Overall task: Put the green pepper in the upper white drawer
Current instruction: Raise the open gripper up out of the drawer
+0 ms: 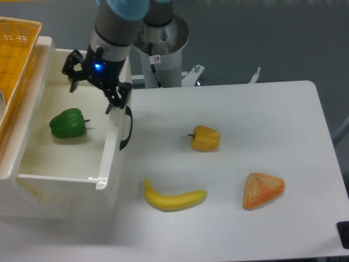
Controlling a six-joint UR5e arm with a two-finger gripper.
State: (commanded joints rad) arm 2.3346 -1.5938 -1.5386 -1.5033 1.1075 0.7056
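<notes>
Below-left of the spread, empty fingers of the gripper — the green pepper lies released inside the white drawer.

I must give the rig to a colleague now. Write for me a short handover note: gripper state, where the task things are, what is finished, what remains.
Gripper: open, empty, above the right wall of the upper white drawer.
Green pepper: lying inside the drawer on its floor, apart from the gripper.
Done: the pepper is placed in the drawer.
Left: nothing with the pepper itself; probably only move the arm clear. The drawer is pulled open.
Untouched on the table: yellow pepper, banana, triangular bread piece. Yellow woven basket sits at the upper left.
</notes>
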